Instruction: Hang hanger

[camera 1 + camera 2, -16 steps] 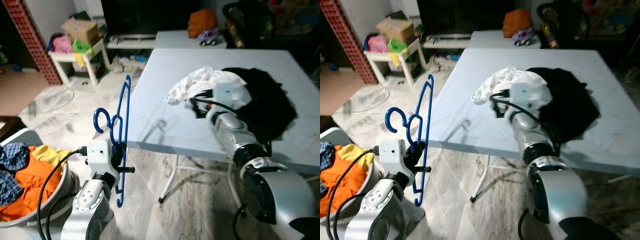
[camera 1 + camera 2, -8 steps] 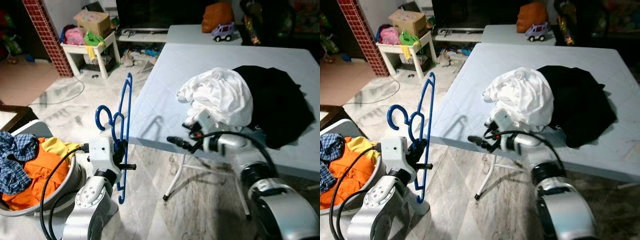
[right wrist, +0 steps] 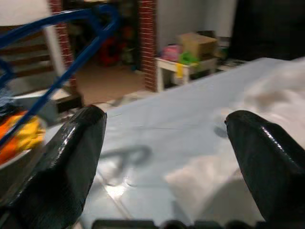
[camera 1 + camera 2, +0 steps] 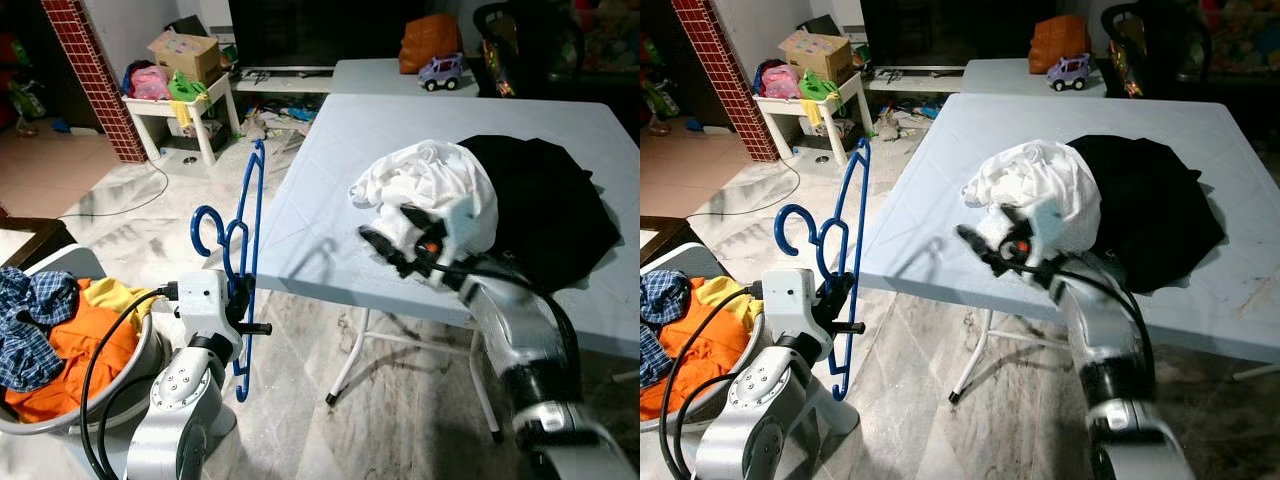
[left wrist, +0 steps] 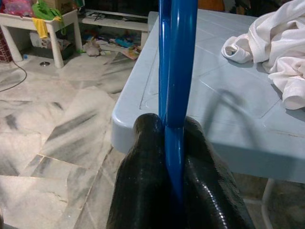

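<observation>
Standing upright off the near left corner of the counter (image 4: 330, 160), the blue hanger (image 4: 245, 262) is pinched low on its frame between the clenched jaws of the left gripper (image 5: 174, 157), its hook curling out to the left over the floor (image 4: 130, 215). The left arm is bent up from below, its white wrist block just beside the hanger's lower half. The hanger's bottom end shows plainly to the right of the arm.

The right gripper (image 4: 385, 245) reaches out over the counter's front edge, jaws spread wide apart with nothing between them, hovering just in front of a white shirt (image 4: 430, 190). The right arm stretches forward from the lower right, a black cable looping along it. To the right of the shirt lies a black garment (image 4: 545, 205), touching it.

A basket (image 4: 120, 395) of orange and checked clothes sits at the lower left, partly cut off by the frame. A small white table (image 4: 175, 110) with a cardboard box stands further back.
</observation>
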You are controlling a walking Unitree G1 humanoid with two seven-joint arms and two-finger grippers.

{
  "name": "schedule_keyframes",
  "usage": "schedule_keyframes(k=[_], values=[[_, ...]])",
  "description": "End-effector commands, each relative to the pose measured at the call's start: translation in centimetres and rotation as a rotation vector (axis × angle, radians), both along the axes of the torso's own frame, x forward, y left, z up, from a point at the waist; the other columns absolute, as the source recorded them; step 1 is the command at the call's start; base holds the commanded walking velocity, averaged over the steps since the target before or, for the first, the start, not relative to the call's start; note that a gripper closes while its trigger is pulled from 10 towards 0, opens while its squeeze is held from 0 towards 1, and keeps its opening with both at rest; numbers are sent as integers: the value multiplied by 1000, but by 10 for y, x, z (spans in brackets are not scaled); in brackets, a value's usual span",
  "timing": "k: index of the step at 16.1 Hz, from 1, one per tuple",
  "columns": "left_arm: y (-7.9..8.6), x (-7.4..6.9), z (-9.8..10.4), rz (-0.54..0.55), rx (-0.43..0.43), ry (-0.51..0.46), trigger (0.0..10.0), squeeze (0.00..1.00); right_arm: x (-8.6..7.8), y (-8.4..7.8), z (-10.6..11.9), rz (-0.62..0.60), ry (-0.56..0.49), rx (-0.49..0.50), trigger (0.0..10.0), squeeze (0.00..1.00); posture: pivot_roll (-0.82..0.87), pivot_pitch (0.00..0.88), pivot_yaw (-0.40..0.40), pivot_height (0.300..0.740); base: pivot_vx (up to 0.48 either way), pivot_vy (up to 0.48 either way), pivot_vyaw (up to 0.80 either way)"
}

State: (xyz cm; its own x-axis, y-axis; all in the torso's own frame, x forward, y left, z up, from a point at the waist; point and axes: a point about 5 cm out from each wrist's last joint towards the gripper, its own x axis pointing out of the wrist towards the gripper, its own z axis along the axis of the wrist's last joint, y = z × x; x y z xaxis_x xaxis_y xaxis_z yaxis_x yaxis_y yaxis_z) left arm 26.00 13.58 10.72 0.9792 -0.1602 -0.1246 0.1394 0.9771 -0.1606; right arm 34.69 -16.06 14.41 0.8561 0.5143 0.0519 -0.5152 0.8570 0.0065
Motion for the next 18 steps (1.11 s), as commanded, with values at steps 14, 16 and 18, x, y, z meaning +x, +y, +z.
schedule_keyframes(k=[14, 16, 18], values=[[7, -5, 2, 22, 80, -7, 10000, 0, -40, -35, 4, -508, -29, -75, 10000, 0, -75, 0, 63, 740, 0, 0, 0], [7, -5, 3, 21, 66, -7, 10000, 0, -39, -34, 3, -506, -12, -76, 10000, 0, -75, 0, 59, 740, 0, 0, -700], [6, -6, 0, 18, 53, 10, 10000, 0, -38, -34, 3, -499, -2, -77, 10000, 0, -78, 0, 55, 740, 0, 0, -800]])
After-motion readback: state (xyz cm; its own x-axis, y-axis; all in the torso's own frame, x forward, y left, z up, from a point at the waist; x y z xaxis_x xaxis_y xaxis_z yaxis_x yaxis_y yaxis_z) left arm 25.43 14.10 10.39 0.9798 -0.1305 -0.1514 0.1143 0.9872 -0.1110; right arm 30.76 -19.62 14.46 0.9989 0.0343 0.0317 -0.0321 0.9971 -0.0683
